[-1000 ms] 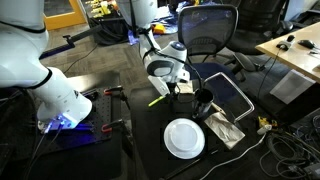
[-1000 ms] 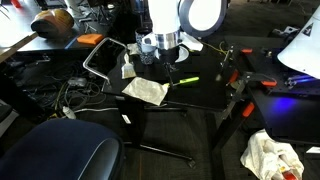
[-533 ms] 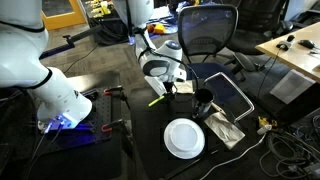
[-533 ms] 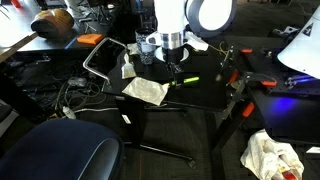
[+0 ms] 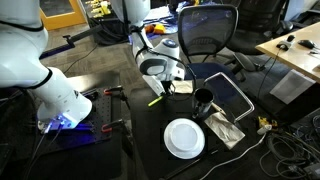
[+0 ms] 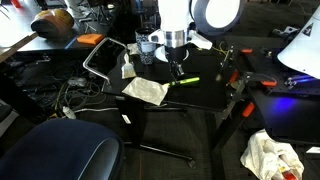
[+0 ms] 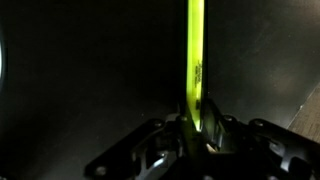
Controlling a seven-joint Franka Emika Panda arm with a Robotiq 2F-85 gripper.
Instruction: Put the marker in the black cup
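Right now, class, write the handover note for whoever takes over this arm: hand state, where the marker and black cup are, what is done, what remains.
Hand: down at the marker, straddling it; whether it grips yet, I cannot tell.
Marker lies flat on the table, not in the black cup, which stands upright near the white plate.
Done: hand aligned with the marker.
Left: grasp, lift, carry, drop into the cup.
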